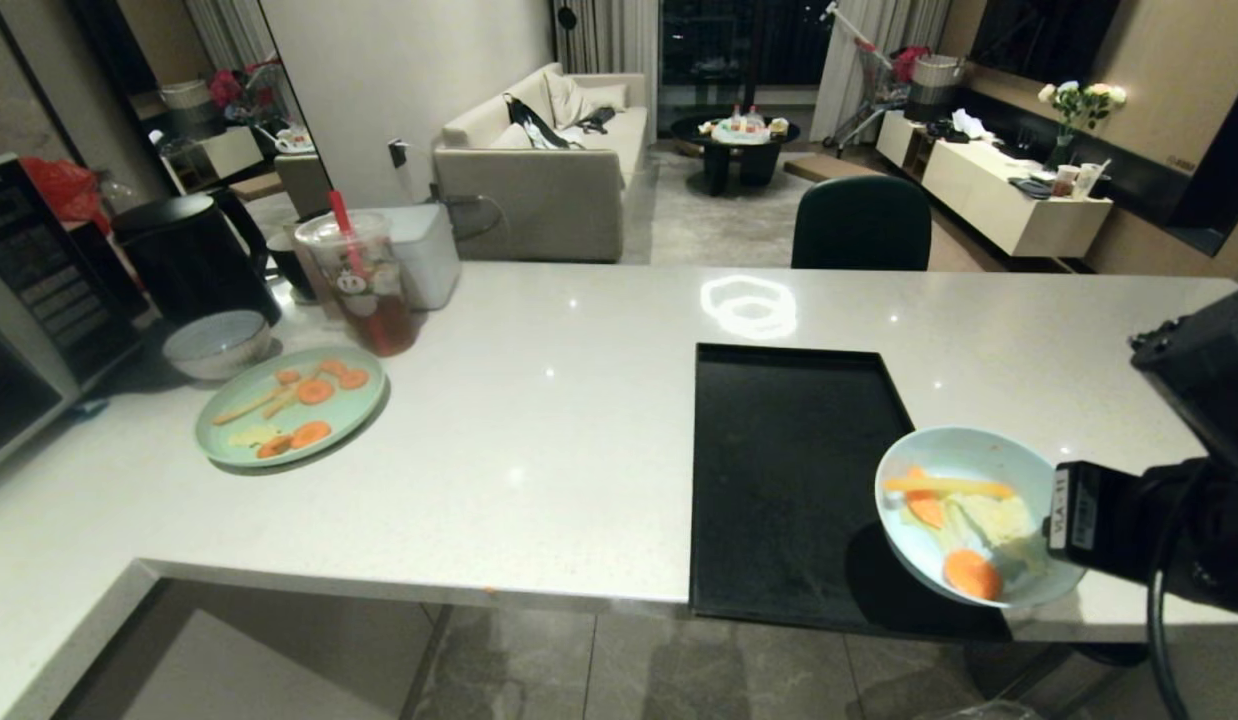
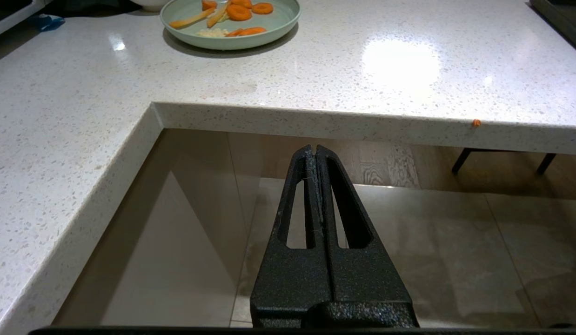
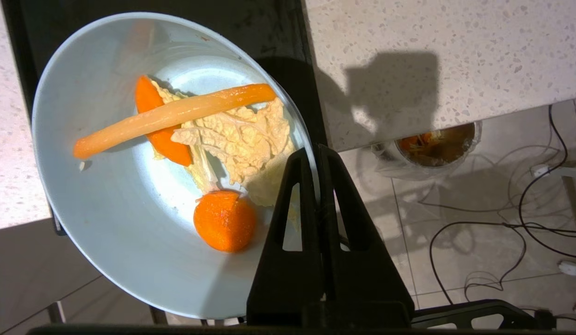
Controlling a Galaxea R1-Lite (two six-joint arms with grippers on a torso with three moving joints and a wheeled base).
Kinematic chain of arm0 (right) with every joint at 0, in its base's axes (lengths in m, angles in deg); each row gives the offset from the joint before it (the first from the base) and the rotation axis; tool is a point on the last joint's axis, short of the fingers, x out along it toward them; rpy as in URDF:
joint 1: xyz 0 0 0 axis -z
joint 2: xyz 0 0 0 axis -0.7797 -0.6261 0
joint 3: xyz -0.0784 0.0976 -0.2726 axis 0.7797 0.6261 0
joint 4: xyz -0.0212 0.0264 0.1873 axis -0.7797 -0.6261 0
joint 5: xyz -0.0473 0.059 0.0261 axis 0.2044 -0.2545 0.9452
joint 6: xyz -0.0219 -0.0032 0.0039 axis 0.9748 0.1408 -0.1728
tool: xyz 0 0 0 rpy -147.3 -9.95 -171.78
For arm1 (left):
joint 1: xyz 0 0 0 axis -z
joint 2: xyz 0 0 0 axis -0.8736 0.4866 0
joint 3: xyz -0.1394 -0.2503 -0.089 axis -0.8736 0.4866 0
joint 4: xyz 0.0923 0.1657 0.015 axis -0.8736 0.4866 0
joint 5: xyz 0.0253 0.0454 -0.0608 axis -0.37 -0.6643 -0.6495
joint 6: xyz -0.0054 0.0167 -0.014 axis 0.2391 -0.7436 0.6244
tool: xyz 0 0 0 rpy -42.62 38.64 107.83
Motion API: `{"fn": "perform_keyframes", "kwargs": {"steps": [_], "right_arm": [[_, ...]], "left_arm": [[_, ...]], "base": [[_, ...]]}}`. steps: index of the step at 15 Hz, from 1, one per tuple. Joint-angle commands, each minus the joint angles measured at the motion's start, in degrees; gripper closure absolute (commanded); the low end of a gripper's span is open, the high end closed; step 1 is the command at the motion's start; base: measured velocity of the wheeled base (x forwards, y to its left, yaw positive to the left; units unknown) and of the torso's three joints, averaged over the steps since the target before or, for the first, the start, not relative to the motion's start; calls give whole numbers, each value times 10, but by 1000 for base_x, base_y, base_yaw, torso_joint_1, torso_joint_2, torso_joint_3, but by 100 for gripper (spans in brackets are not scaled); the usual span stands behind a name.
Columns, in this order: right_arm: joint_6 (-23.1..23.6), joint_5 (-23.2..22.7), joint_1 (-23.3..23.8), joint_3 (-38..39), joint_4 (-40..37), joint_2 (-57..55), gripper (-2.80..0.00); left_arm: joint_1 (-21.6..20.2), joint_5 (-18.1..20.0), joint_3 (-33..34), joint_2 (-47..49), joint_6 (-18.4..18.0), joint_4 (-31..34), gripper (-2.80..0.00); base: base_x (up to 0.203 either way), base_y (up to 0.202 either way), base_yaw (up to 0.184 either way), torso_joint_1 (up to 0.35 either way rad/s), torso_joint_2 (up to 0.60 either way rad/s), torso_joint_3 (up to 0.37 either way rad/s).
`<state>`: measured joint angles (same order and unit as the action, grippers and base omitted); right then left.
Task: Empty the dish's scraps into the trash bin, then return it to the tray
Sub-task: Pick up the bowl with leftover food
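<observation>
Jaws of the right gripper [image 3: 317, 156] are pinched on the rim of the bowl [image 3: 130, 195], which we find lifted and tilted over the tray's [image 1: 779, 450] near right corner at the counter [image 1: 539, 440] edge. Scraps [image 3: 209, 139] sit loose inside. We judge the bowl rigid, light, glazed and slick, prob. breakable; a thin rim pinch may let it swivel, so hold stays on the rim. Bin [image 3: 437, 144] stands on the floor beside the counter. Left gripper [image 2: 316, 153] is closed, empty, parked below the counter edge.
</observation>
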<state>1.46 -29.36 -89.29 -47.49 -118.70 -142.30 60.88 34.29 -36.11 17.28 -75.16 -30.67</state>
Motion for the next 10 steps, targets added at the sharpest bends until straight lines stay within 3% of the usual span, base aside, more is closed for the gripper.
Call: {"fn": "perform_keyframes", "kwargs": {"steps": [1, 6, 10], "right_arm": [[-2, 2, 0, 16, 2, -2, 0], [-1, 9, 1, 72, 8, 22, 0], [12, -20, 92, 76, 8, 23, 0]], "left_arm": [[0, 0, 0, 1, 0, -1, 0], [0, 0, 0, 1, 0, 0, 0], [0, 0, 0, 1, 0, -1, 0]], "base": [[0, 0, 0, 0, 0, 0], [0, 0, 0, 0, 0, 0], [0, 0, 0, 0, 0, 0]]}}
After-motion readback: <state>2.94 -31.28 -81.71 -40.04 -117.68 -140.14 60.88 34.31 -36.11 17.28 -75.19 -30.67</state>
